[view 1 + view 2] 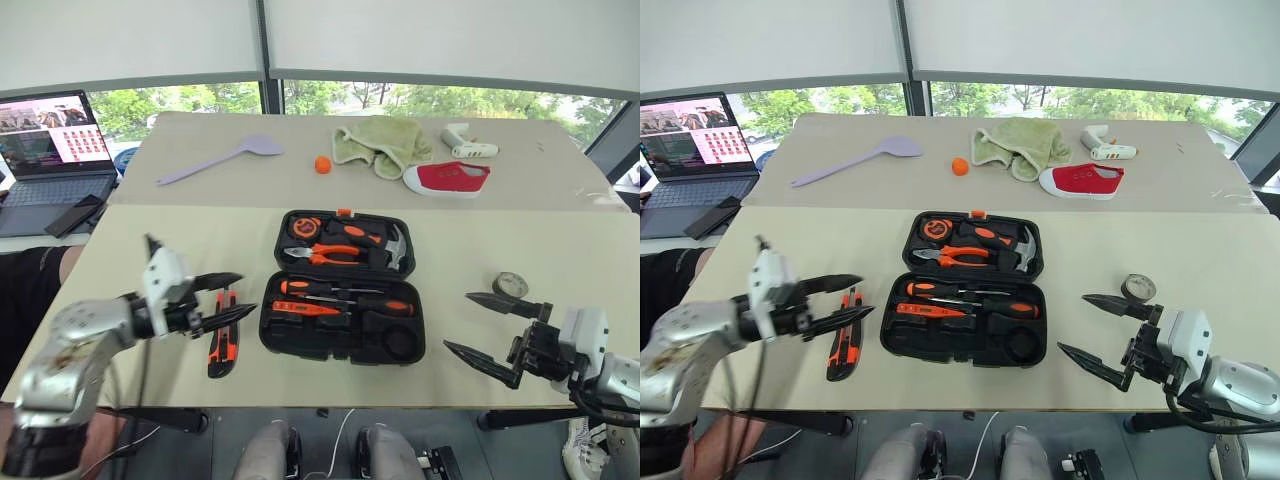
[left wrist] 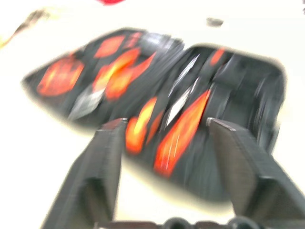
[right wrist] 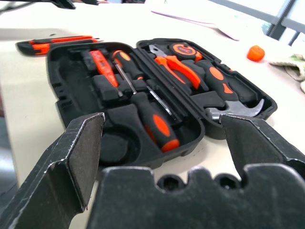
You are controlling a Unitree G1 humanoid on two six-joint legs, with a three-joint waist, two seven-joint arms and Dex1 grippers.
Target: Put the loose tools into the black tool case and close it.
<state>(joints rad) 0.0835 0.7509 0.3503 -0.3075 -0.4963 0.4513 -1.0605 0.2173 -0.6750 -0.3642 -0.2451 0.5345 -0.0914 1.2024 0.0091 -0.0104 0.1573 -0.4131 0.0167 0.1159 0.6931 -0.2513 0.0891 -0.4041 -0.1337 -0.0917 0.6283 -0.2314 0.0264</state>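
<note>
Through the left eye: black tool case point(image 1: 343, 288) open flat at mid-table, screwdrivers and slim tester already seated in the near half, round recess at its near right corner bare. Orange-black utility knife point(image 1: 224, 332) loose on the table just left of the case, long axis running near-to-far, roughly parallel to the case's short side. Left gripper point(image 1: 229, 298) hanging just above the knife's far end, fingers spread, nothing between them. Through the right eye: small grey tape roll point(image 1: 1137, 288) loose to the right of the case, well clear of it, just beyond the right gripper point(image 1: 1094, 328), fingers likewise wide apart and empty. Through the left wrist: same case ahead, between two parted fingers point(image 2: 106, 169), too smeared for more. Through the right wrist: bare round recess point(image 3: 116, 143) nearest, the two fingertips well apart to either side of it. Judged from this: knife nearer the left arm, lying below and slightly nearward of its tips, best taken across its narrow width; roll nearer the right arm, slightly farther out than its tips.
</note>
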